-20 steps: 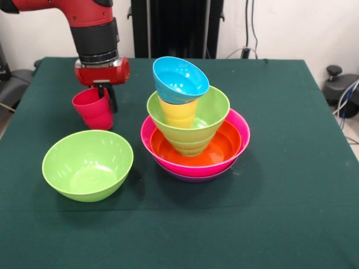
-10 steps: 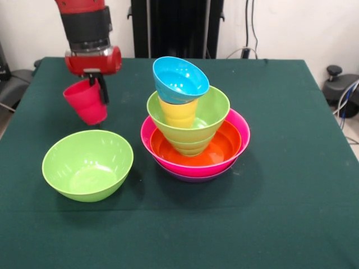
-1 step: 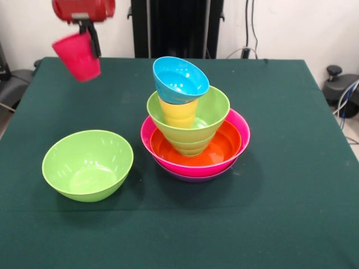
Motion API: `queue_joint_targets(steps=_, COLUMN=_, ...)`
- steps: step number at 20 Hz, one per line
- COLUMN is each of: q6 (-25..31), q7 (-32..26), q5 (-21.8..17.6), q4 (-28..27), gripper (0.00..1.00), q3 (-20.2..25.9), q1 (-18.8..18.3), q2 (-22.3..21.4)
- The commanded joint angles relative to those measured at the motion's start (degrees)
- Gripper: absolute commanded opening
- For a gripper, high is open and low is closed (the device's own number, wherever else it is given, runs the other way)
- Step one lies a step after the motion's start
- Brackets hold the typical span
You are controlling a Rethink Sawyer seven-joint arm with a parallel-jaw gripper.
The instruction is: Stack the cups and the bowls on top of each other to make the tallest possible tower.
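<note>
My gripper (image 3: 84,35) is high at the upper left, shut on the rim of the red cup (image 3: 77,56), which hangs tilted well above the table. The tower (image 3: 193,134) stands mid-table: a purple bowl (image 3: 190,177) at the bottom, then a hot pink bowl (image 3: 238,134), an orange bowl (image 3: 221,147) and a lime green bowl (image 3: 213,109). A yellow cup (image 3: 178,114) stands in the green bowl, and a sky blue bowl (image 3: 180,79) rests tilted on it. Another large lime green bowl (image 3: 88,164) sits alone at the front left.
The green tablecloth (image 3: 291,185) covers the whole table. A black stand (image 3: 176,28) rises behind the far edge, and cables and a black base (image 3: 341,89) lie off the right side.
My gripper has risen and drifted left with the red cup, from just above the table to high over it. The tower and the lone green bowl have not moved.
</note>
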Motion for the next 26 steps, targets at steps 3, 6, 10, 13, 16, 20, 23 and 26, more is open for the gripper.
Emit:
queue_joint_targets(steps=3, q6=8.71, q7=-12.29, q5=11.65, q4=10.68, gripper=0.0, q3=11.34, q1=-3.17, q2=-14.62)
queue_joint_targets(steps=6, q6=11.28, q7=-13.59, q5=17.54, q4=12.01, gripper=0.0, q3=15.7, q1=-5.6, q2=-19.23)
queue_joint_targets(steps=10, q6=10.52, q7=-10.59, q5=19.17, q4=13.5, gripper=0.0, q3=17.2, q1=-4.98, q2=-20.98)
queue_joint_targets(steps=13, q6=8.62, q7=-7.76, q5=18.38, q4=14.6, gripper=0.0, q3=16.37, q1=-3.12, q2=-21.1)
queue_joint_targets(steps=16, q6=7.7, q7=-6.35, q5=18.85, q4=15.51, gripper=0.0, q3=16.26, q1=-2.18, q2=-22.02)
queue_joint_targets(steps=20, q6=7.39, q7=-4.81, q5=19.48, q4=15.95, gripper=0.0, q3=15.76, q1=-0.59, q2=-22.96)
queue_joint_targets(steps=23, q6=6.75, q7=-3.61, q5=19.53, q4=16.27, gripper=0.0, q3=14.93, q1=0.7, q2=-23.18)
queue_joint_targets(steps=26, q6=6.31, q7=-2.98, q5=18.93, q4=16.14, gripper=0.0, q3=13.85, q1=1.79, q2=-22.85)
